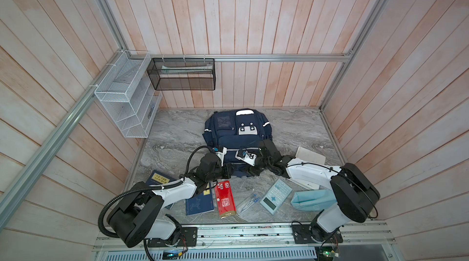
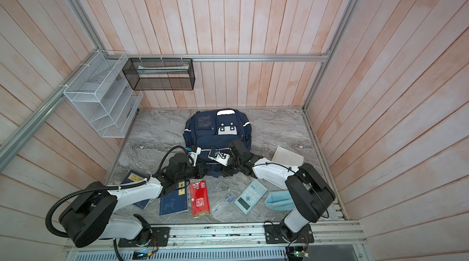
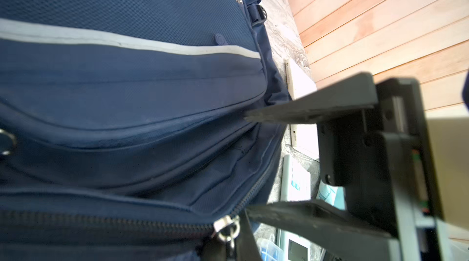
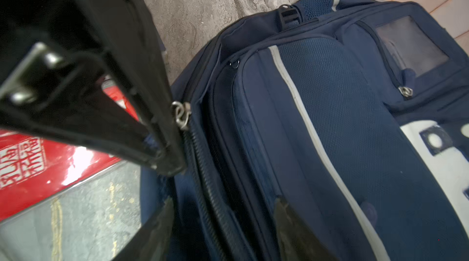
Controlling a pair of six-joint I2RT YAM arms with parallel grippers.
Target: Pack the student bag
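One navy bag (image 1: 236, 133) of woven fabric, with grey-white stripes, a white buttoned patch and metal zip pulls, lies flat at the back middle of the marble table (image 1: 172, 130). The left gripper (image 4: 165, 160) is pinched closed on blue fabric by the bag's zip. The right gripper (image 3: 247, 163) stands wide open against its near edge. A black mesh basket (image 1: 181, 77) on the wall holds something pale.

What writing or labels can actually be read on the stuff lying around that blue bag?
No text reads clearly enough to quote.
Red booklet: white seal-style characters and a boxed mark, blurred.
Navy book: yellow label, print too small.
Calculator: key markings too small.
Student bag: no lettering visible.
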